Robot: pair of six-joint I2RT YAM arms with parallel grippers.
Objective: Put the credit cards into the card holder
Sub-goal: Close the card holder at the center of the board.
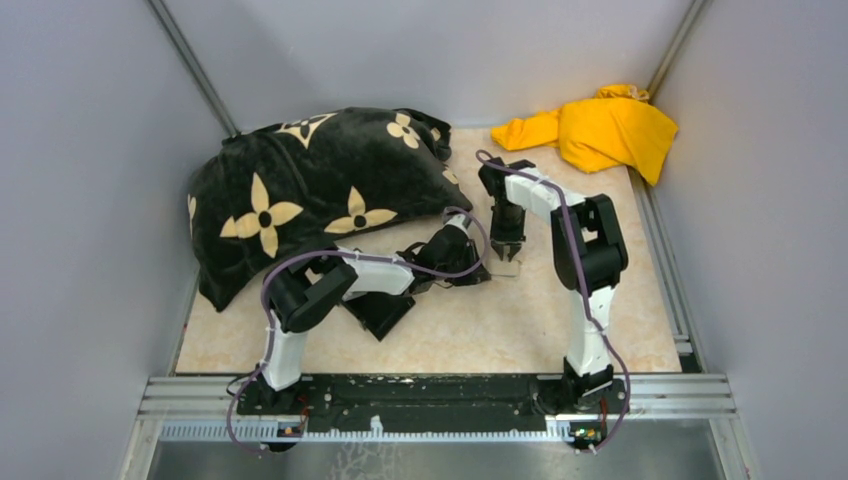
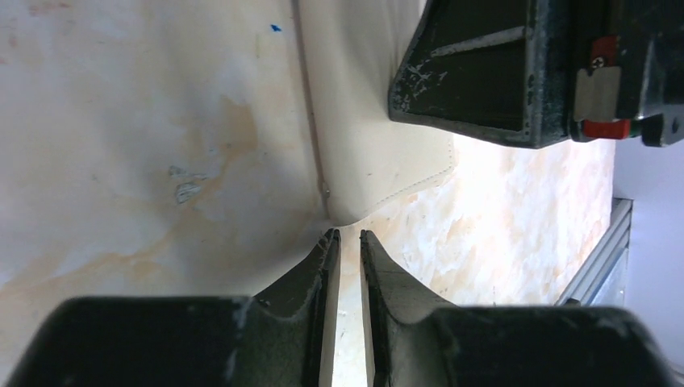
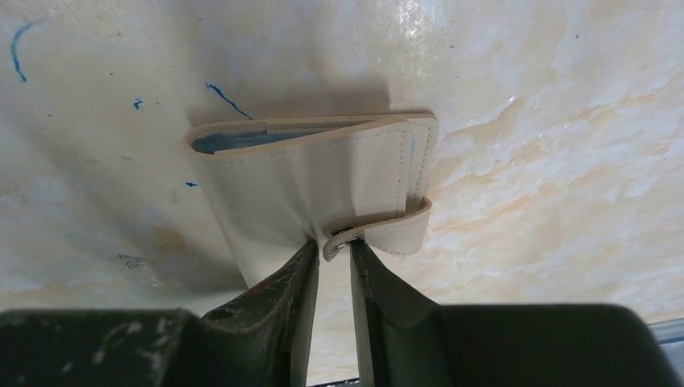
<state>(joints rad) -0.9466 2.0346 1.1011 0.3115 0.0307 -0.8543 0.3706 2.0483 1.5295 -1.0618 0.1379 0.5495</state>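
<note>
The tan card holder (image 3: 323, 177) lies folded on the marbled table. A light blue credit card (image 3: 234, 141) shows as a thin edge inside its open mouth. The holder's clasp tab (image 3: 395, 230) curls back over one edge. My right gripper (image 3: 331, 242) points down over the holder (image 1: 507, 266) with its jaws a little apart and the tab's snap end between the tips. My left gripper (image 2: 347, 235) comes in low from the left, jaws a narrow gap apart with only table showing between them. Its tips sit at a rounded corner of the holder (image 2: 379, 153).
A black pillow with cream flowers (image 1: 320, 190) fills the back left. A yellow cloth (image 1: 600, 130) lies in the back right corner. A black box (image 1: 380, 312) sits under the left arm. Grey walls close in both sides, and a metal rail (image 1: 440, 395) runs along the near edge.
</note>
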